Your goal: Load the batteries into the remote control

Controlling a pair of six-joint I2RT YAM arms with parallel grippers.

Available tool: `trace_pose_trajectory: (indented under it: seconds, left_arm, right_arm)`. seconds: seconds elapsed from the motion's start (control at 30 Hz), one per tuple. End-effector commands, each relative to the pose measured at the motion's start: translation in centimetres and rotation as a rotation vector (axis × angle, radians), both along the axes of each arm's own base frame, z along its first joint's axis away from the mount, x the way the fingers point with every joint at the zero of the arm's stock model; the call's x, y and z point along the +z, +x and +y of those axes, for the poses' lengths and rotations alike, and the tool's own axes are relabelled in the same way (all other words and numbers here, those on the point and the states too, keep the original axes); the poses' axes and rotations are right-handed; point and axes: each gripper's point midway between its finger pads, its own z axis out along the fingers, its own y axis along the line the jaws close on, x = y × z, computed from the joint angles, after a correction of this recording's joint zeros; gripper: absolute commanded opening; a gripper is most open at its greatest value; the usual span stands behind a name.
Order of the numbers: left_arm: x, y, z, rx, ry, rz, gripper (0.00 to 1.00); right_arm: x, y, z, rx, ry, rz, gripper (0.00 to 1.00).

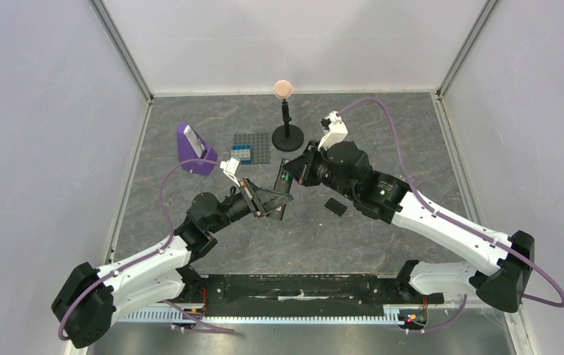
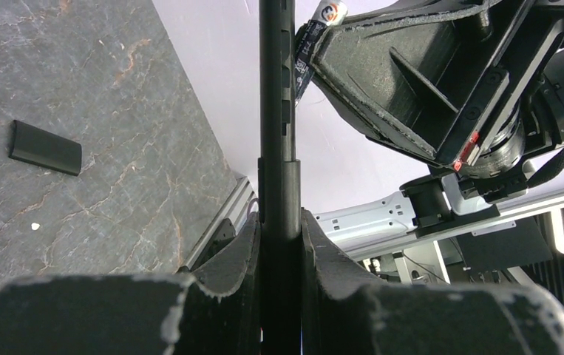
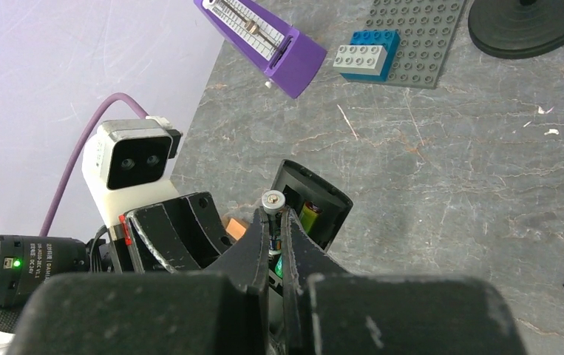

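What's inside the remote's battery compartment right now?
A green battery lies in the remote control's open recess. A second battery, pinched between the right fingers, has its metal tip by the recess's edge. The rest of the recess is hidden behind those fingers.

I am running this from afar in a robotics lab test cell, not a home or a shop. Blank pale panels (image 1: 42, 111) box in the grey stone-patterned tabletop (image 1: 323, 244), joined by aluminium posts (image 1: 122, 52) at the upper left and upper right of the overhead frame. The left arm (image 1: 145, 262) and right arm (image 1: 449, 229) stand at a black rail (image 1: 301, 285) along the bottom edge, trailing purple cables (image 1: 372, 98). The props are bench oddments: a purple metronome (image 1: 194, 150), a grey studded baseplate (image 1: 262, 142) and a ball on a stand (image 1: 288, 137) at upper centre.
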Motion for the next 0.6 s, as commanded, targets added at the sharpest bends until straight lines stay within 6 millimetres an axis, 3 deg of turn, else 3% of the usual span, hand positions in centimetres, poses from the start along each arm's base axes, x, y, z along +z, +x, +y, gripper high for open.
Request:
trace_pose_trajectory:
  seconds: [0.0,0.2,0.57]
  left_arm:
    - [3.9,-0.8,0.3,-0.014,-0.110,-0.152,0.02]
    - [4.4,-0.9,0.4,-0.014,-0.134,-0.176,0.02]
    - [4.1,-0.9,0.3,-0.018,-0.147,-0.158,0.02]
  right_arm:
    - [0.0,-0.8,0.4,0.024,-0.011,0.064,0.00]
    - [-1.7,-1.5,0.2,0.022,-0.023,0.130,0.00]
    - [-1.5,-0.7,-0.7,-0.042,-0.048,0.116,0.12]
